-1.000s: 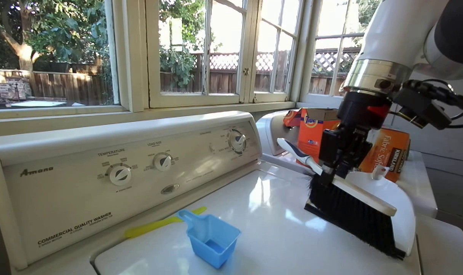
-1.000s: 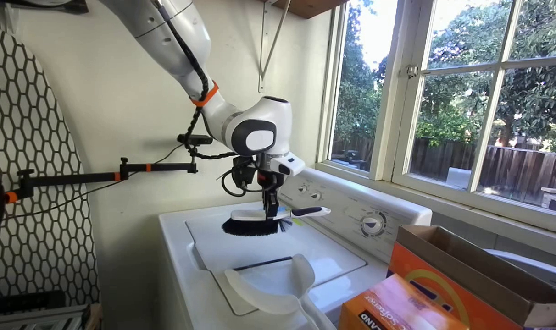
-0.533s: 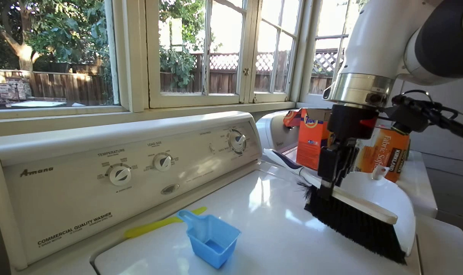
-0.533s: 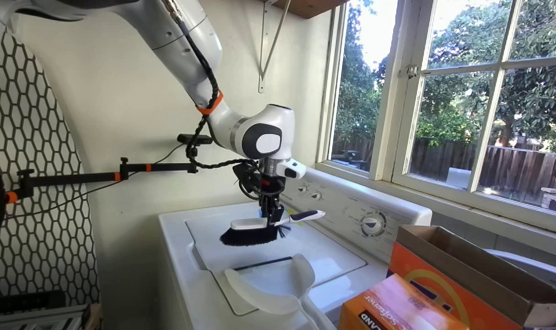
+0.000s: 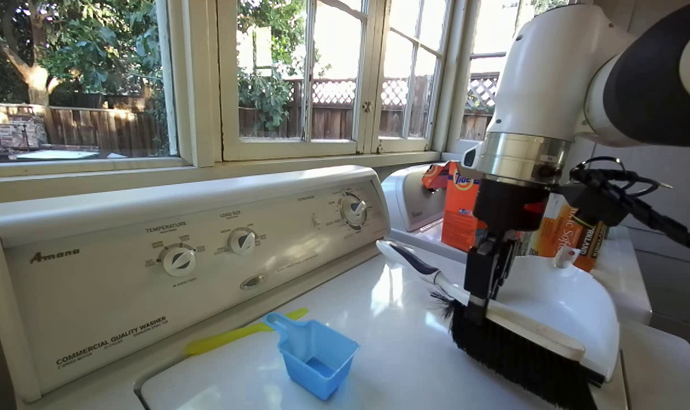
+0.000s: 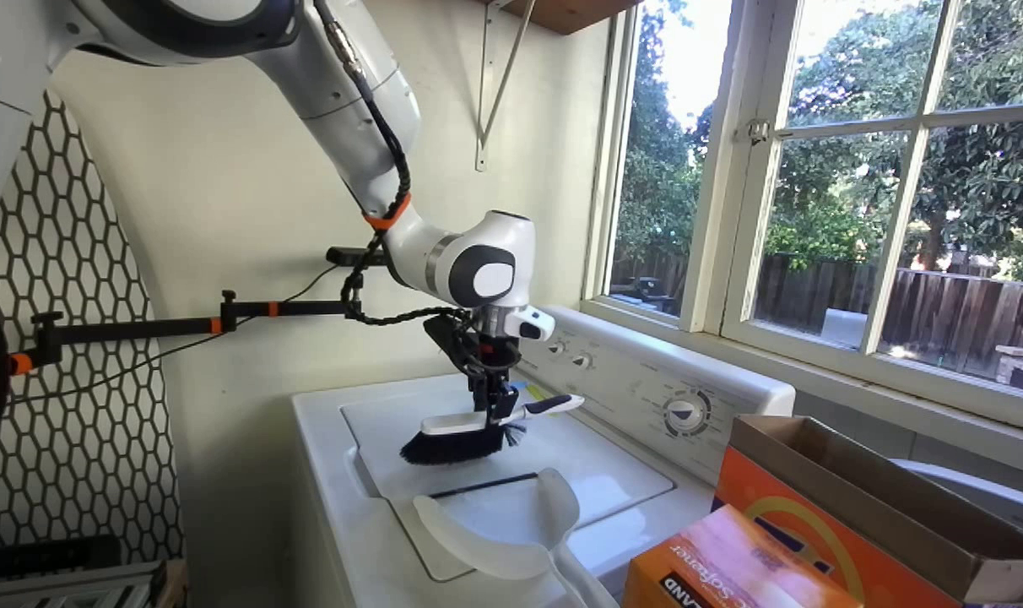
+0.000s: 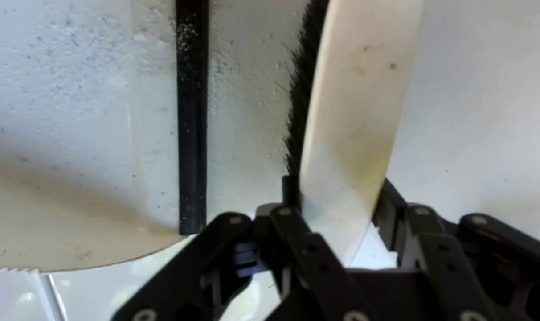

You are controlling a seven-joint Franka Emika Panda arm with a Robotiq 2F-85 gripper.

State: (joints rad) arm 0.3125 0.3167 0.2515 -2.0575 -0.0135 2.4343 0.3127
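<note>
Over the washer lid, at the dustpan end: hand brush in the gripper, bristles down. Can't tell whether the bristle tips touch the lid.

Edges: wrist view shows a strip of lid between bristles and the dustpan's black lip, so near but apart, running roughly parallel. Specks on the pan, the lip and that strip. Head's front end stops short of the washer's front edge. Handle points toward the control panel; tip looks near the panel base, gap not readable.

Room: most of it toward the blue scoop. White lid surface spans between scoop and brush, the two well apart. Yellow piece lies near the scoop, panel side. Past the dustpan, orange Tide box and softener box bound that end.

Jaws: partway apart, clamped across the brush's white block, one finger on each side in wrist view. Grip sits at the handle end of the head, not mid-length; the rest of the head sticks out beyond the fingers toward the washer front.
</note>
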